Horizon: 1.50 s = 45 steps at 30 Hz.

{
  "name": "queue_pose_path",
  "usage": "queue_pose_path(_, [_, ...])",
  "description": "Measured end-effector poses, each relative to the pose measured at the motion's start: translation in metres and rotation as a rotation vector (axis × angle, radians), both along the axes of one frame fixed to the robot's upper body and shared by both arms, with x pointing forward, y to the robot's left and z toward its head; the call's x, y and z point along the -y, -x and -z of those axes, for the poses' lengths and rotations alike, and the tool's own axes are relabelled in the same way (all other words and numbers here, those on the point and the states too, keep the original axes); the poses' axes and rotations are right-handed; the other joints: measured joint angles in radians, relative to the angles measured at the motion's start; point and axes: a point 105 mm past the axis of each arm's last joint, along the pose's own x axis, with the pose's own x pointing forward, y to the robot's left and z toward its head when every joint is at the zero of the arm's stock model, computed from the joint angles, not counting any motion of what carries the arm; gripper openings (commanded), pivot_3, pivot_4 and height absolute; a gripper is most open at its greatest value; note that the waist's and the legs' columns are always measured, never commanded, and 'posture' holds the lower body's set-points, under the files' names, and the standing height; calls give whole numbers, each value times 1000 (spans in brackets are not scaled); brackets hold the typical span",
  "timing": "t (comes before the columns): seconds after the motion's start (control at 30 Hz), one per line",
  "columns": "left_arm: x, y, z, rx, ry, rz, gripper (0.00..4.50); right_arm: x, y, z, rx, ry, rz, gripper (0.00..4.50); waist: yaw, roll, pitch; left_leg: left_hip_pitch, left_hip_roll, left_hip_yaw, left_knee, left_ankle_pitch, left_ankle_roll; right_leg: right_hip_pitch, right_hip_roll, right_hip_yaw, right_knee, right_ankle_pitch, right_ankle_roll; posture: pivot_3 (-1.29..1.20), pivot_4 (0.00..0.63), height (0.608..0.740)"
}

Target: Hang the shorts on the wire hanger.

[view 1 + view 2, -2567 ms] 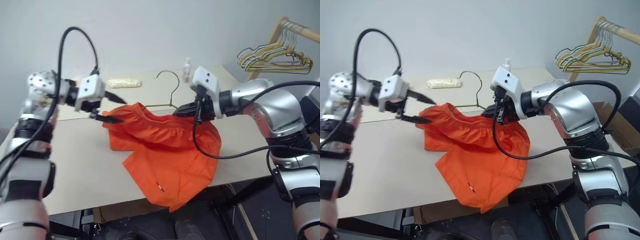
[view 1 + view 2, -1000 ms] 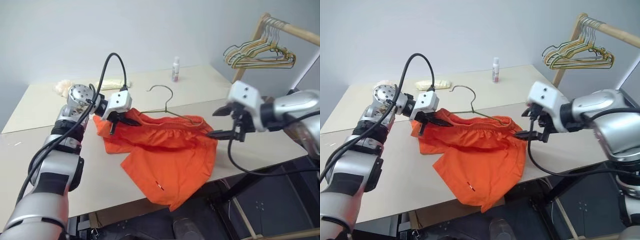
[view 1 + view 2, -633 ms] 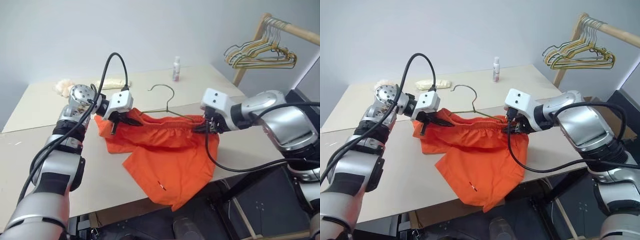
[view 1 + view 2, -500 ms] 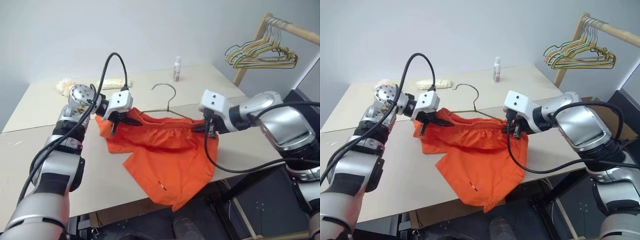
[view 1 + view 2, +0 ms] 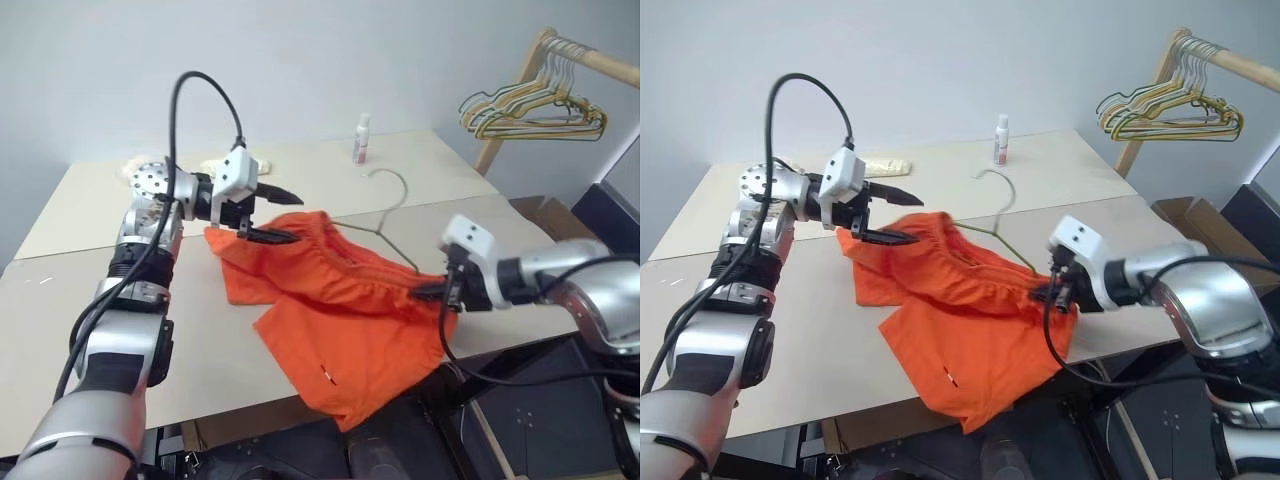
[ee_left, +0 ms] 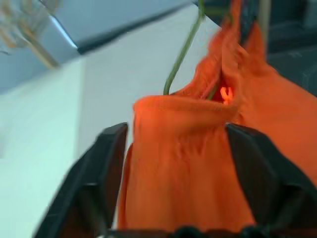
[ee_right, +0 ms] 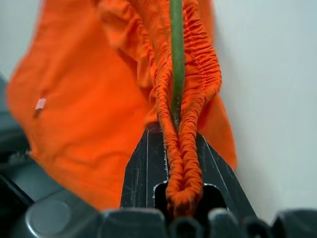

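Observation:
The orange shorts [image 5: 340,300] hang crumpled above the table [image 5: 150,330], one leg hanging over its near edge. The thin wire hanger [image 7: 176,44] is threaded through the gathered waistband, and its hook sticks up behind the fabric. My right gripper [image 5: 430,292] is shut on the waistband's right end, pinching the bunched elastic [image 7: 185,163] together with the wire. My left gripper [image 5: 278,213] is open at the waistband's left end. One finger is behind that corner of fabric [image 6: 178,148] and one in front, and the fabric stands between them.
A wooden rack [image 5: 530,110] with several yellow and green wire hangers stands at the back right. A small white bottle [image 5: 361,138] and a pale bundle [image 5: 885,167] sit at the table's far edge. A cardboard box [image 5: 530,208] is beyond the right side.
My right gripper shut on the waistband's right end and pulled it down toward the near edge, tilting the hanger. My left gripper opened, let go of the left end and rose a little.

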Motion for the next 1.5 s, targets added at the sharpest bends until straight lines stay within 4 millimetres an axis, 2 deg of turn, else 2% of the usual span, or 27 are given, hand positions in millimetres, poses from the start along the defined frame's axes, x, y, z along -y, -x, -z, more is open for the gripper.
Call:
queue_pose_path(0.17, [11, -5, -24, -4, 236, -102, 4456, 25, 26, 0, -3, -55, 200, 108, -9, 0, 0, 1, 1, 0, -1, 0, 0, 1, 1, 1, -2, 0, 0, -371, 0, 740])
queue_pose_path(0.27, [21, 10, -31, -70, 344, -73, 4456, 45, 41, 3, -19, -95, 359, 108, -19, 1, -1, 2, 1, 1, -1, 0, 0, 3, 1, 3, -2, 0, 0, -392, 0, 740])
queue_pose_path(0.37, [35, 31, -38, -176, 447, -23, 4456, 76, 50, 4, 15, -119, 565, 108, -23, 3, -2, 5, 1, 1, -1, -1, 0, 7, 1, 3, -4, 0, 0, -401, 0, 740])
queue_pose_path(0.57, [53, 64, -51, -263, 521, 51, 4456, 138, 46, -16, 162, -139, 937, 108, -46, 10, -7, 15, 2, 2, -3, -1, 1, 21, 2, 3, -13, 0, 0, -425, 9, 740])
queue_pose_path(0.67, [60, 69, -48, -293, 528, 61, 4456, 171, 39, -28, 202, -167, 1131, 108, -69, 12, -7, 25, 2, 2, -9, -2, 2, 33, 2, 4, -27, -1, 1, -433, 8, 740])
queue_pose_path(0.83, [62, 69, -47, -298, 529, 58, 4456, 209, 29, -42, 182, -233, 1335, 108, -95, 17, -10, 25, 1, 4, -11, -2, 2, 33, 4, 6, -27, -1, 1, -433, 0, 740])
queue_pose_path(0.97, [62, 69, -46, -299, 523, 59, 4456, 240, 23, -67, 150, -353, 1497, 108, -110, 20, -11, 27, 1, 6, -12, -1, 3, 35, 3, 7, -29, -1, 1, -431, 0, 740])
queue_pose_path(1.07, [62, 69, -45, -299, 521, 58, 4456, 255, 25, -82, 124, -415, 1583, 108, -115, 20, -11, 30, 1, 7, -16, -1, 3, 38, 4, 7, -32, -1, 1, -428, 0, 740])
queue_pose_path(1.13, [62, 68, -42, -303, 521, 53, 4456, 262, 26, -86, 81, -446, 1632, 108, -120, 20, -10, 35, 2, 7, -19, -1, 3, 50, 4, 6, -39, -1, 1, -428, 0, 740])
queue_pose_path(1.27, [62, 69, -41, -298, 519, 53, 4456, 268, 26, -84, -7, -483, 1698, 108, -121, 14, -5, 47, 1, 8, -21, -3, 2, 66, 4, 5, -48, -2, 3, -421, 0, 740])
queue_pose_path(1.43, [61, 69, -42, -281, 517, 51, 4456, 272, 29, -75, -61, -448, 1761, 108, -121, 14, -4, 46, 2, 8, -21, -4, 2, 67, 4, 5, -49, -2, 3, -409, 0, 740])
queue_pose_path(1.5, [60, 69, -42, -278, 514, 49, 4500, 269, 26, -71, -58, -426, 1768, 837, -123, 14, -5, 46, 2, 8, -21, -4, 2, 67, 4, 5, -49, -2, 4, -405, 0, 740])
